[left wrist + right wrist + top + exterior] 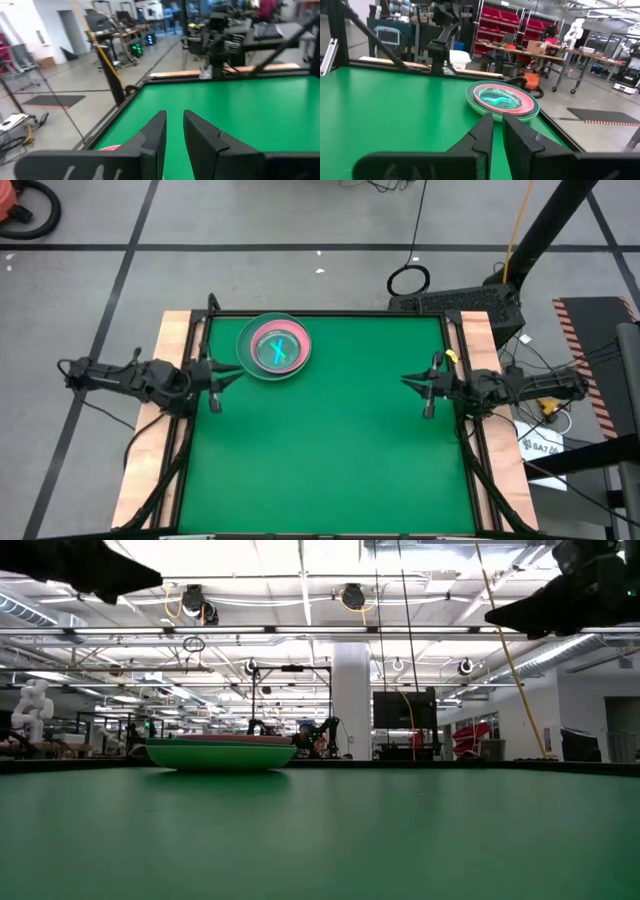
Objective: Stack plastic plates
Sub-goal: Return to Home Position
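Plates: the plastic plates (274,347) sit in one stack on the bench (330,450), near its far edge towards the left corner. The rim is light green, with pink inside it and cyan on top.
Left gripper: the left gripper (238,370) is at the bench's left edge, just beside the stack and not touching it. Its fingers (155,132) are drawn close, a thin gap between them, holding nothing.
Right gripper: the right gripper (405,380) is at the right edge, well apart from the stack. Its fingers (485,132) are nearly together and hold nothing.
Around: wooden boards (175,330) flank both long sides of the bench. A black cable coil (408,280) lies on the floor beyond the far edge.
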### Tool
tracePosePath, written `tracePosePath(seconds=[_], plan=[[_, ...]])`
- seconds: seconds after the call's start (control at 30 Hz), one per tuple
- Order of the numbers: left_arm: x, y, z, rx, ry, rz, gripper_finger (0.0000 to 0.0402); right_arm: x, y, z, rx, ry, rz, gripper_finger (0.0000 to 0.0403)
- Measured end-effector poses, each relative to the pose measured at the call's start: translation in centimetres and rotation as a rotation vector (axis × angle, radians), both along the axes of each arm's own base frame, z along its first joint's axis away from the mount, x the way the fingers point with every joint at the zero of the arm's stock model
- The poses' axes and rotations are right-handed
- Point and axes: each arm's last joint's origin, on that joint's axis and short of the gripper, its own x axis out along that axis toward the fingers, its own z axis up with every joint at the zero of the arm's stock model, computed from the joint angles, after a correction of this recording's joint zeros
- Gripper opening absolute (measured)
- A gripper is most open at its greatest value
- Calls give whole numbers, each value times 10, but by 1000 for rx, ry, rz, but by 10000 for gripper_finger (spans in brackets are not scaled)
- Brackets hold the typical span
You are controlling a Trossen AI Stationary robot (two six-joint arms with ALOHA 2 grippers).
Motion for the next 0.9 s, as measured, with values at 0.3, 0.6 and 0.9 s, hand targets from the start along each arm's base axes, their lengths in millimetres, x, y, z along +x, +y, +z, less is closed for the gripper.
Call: tracePosePath(seconds=[0.3, 0.6, 0.9], plan=[[-12, 10, -32, -52, -56, 52, 74, -15, -2, -5, 6, -41, -6, 34], [-11, 13, -67, -102, -40, 75, 74, -14, -2, -14, 28, 6, -8, 34], [-7, 14, -80, -153, -59, 55, 74, -8, -1, -19, 64, -113, 16, 34]])
